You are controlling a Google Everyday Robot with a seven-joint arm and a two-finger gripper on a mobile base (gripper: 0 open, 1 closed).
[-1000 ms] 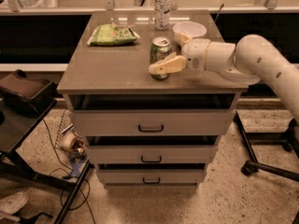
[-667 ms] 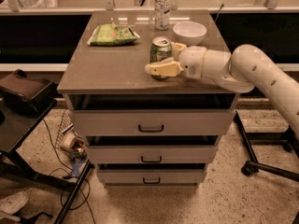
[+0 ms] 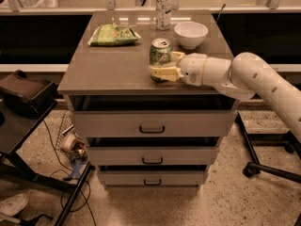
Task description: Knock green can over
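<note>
- On the near-right part of the drawer cabinet's top (image 3: 108, 74), the green can (image 3: 160, 52) stands upright, silver lid showing.
- Right at it is the gripper (image 3: 164, 65), reaching in from the right at the end of the white arm (image 3: 254, 76), low over the tabletop.
- Its yellow fingers (image 3: 164, 73) are spread apart: one lies across the near side of the can's base, the other sits just at the can's far right.
- So the can is partly between the two fingers, and the near one looks to be touching it; whether either one presses on it, I cannot tell.
- Nothing is lifted, and the can's base is on the surface.
- Just behind and to the right of the can sits a white bowl (image 3: 190, 33), close but apart from it.
- Further back, near the far edge, a clear plastic bottle (image 3: 163, 6) stands upright.
- Over on the far left lies a flat green snack bag (image 3: 113, 34), well apart from the can.
- Below the top, three drawers with dark handles (image 3: 152, 129) face us.
- Left of the cabinet, a black case (image 3: 23, 91) rests on a dark stand.
</note>
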